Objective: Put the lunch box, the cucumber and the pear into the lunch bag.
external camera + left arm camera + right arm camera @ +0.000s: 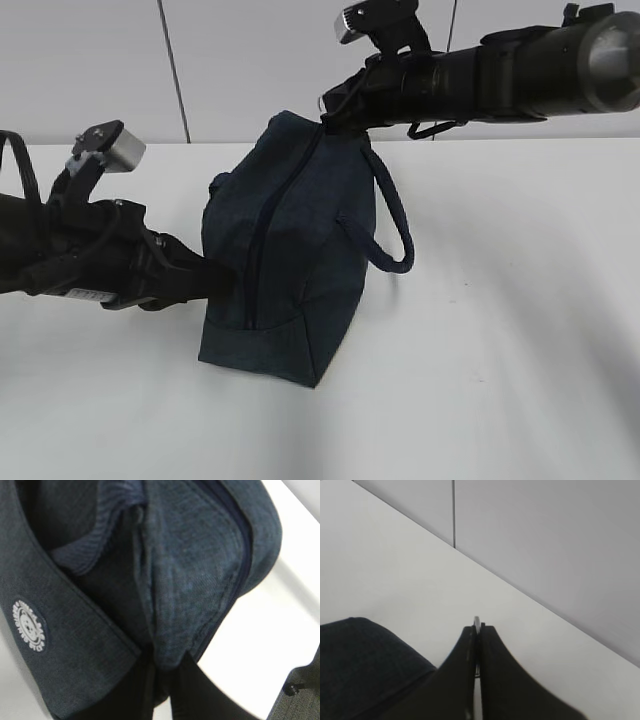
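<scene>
The navy lunch bag (300,260) stands on the white table with its zipper (262,240) running along the top. My left gripper (228,280) is shut on a fold of fabric at the bag's near left end. In the left wrist view that gripper (167,669) pinches the cloth of the lunch bag (200,555). At the bag's far top end, my right gripper (330,113) is shut on the silver ring pull. The ring pull (477,621) shows as a thin metal sliver between that gripper's (479,630) fingertips. The lunch box, the cucumber and the pear are out of view.
One looped strap handle (397,220) hangs off the bag's right side. A round white logo patch (28,625) sits on the bag's side. The white table (500,350) stretches to the right and front, and a grey panelled wall (250,60) stands behind.
</scene>
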You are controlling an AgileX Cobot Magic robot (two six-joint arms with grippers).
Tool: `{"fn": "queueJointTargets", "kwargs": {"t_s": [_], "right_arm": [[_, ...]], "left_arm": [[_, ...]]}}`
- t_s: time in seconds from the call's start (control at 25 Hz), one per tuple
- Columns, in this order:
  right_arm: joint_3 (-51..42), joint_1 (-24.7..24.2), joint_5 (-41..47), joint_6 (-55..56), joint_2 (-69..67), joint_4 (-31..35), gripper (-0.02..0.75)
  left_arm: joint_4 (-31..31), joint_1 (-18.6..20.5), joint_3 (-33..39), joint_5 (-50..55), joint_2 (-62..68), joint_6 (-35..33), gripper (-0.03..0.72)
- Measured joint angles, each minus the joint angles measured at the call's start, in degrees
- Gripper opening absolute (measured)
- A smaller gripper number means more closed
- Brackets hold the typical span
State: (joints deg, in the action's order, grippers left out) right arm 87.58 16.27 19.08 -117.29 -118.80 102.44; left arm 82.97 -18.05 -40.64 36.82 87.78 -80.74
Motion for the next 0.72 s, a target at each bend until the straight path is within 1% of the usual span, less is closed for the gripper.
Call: {"fn": "queueJointTargets", "kwargs": {"t_s": [0.24, 0.48, 0.6, 0.72], "right_arm": [[0.1, -0.1, 1.6, 4.1, 0.0, 0.0, 0.0], [0.1, -0.9, 3.7, 12.2, 0.0, -0.1, 0.0], [0.1, -2.4, 7.2, 17.0, -0.1, -0.7, 0.0], [0.1, -5.1, 13.4, 23.8, -1.0, -1.7, 0.0]], "left_arm": [[-0.1, 0.0, 0.0, -0.2, 0.0, 0.0, 0.008], [-0.1, 0.0, 0.0, -0.5, 0.0, 0.0, 0.008], [-0.2, 0.0, 0.0, -0.5, 0.0, 0.0, 0.008], [-0.1, 0.0, 0.0, -0.5, 0.0, 0.0, 0.008]]}}
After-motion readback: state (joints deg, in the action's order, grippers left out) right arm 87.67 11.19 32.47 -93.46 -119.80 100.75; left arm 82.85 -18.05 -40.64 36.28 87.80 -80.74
